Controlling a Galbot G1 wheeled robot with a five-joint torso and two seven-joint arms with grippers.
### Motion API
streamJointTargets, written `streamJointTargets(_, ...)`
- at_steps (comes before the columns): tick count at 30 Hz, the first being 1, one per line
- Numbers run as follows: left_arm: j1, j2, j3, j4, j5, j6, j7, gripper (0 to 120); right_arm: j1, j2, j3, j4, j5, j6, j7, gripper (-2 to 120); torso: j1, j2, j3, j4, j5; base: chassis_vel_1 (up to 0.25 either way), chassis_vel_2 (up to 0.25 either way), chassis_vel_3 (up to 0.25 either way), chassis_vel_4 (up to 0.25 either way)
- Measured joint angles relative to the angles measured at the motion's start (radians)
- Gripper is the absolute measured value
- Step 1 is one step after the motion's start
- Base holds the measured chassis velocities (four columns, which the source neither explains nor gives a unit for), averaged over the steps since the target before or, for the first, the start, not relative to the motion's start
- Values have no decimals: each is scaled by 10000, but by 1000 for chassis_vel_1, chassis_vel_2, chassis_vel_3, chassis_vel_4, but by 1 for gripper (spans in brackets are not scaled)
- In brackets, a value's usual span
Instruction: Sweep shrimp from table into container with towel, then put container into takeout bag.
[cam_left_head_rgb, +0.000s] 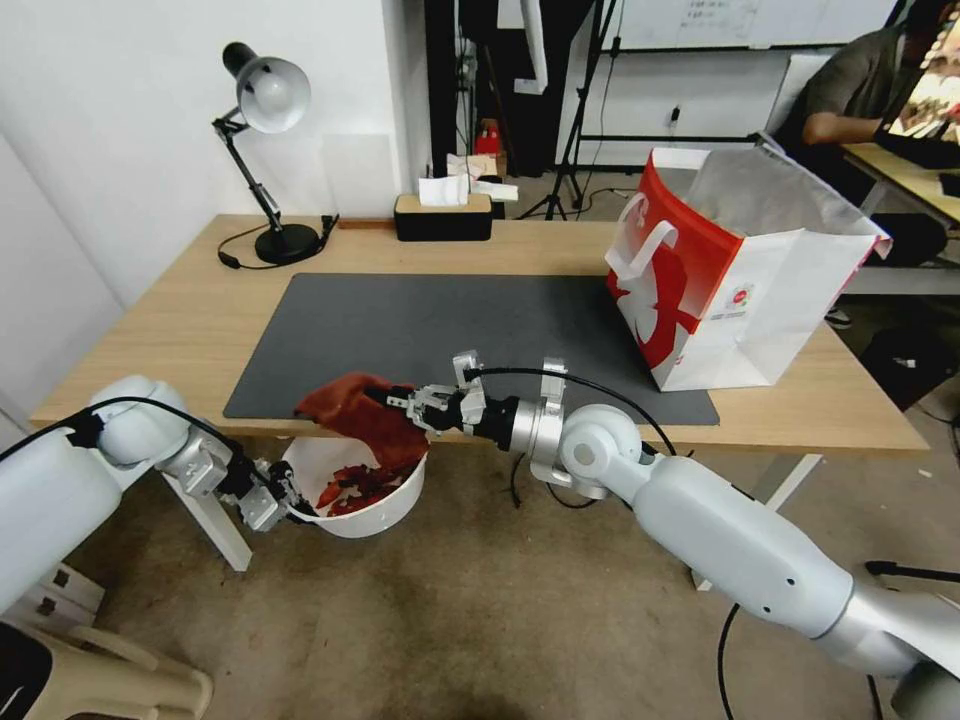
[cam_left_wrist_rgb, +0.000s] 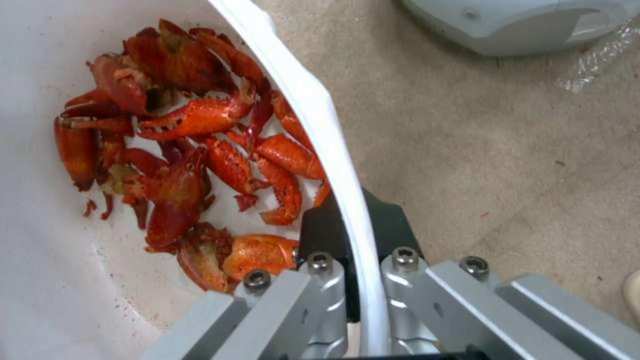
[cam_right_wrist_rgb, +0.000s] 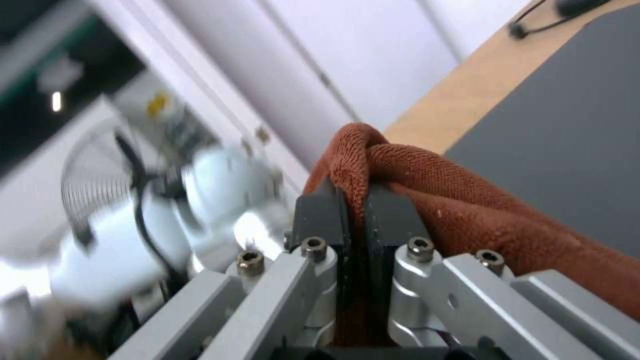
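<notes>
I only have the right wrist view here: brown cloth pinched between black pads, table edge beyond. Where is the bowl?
Observer: The container is held below the table's near edge by the left gripper, which is clamped on its rim.
Operator: Any shrimp left on the mat?
Observer: None visible; the shrimp lie piled inside it.
Operator: And the towel?
Observer: The towel hangs from the right gripper over the rim.

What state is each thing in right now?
Shrimp: piled inside the container.
Container: held below the table edge, rim pinched by left pincer.
Towel: bunched, clamped in right pincer, draped over the container rim.
Takeout bag: upright, open.
Desk lamp: off.
</notes>
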Motion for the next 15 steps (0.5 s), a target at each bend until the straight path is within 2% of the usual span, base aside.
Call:
streamJointTargets(4,98,-22,-64,-5,5,-3,-30,0,-158,84,90,500,699,-35,1160,2,0,-1,0,1,0,0,0,0,0)
streamJointTargets(15,159,-35,-97,37,7,-12,-66,0,-592,319,60,1070,1297,-95,2141,2,0,-2,-1,0,0,0,0,0,0)
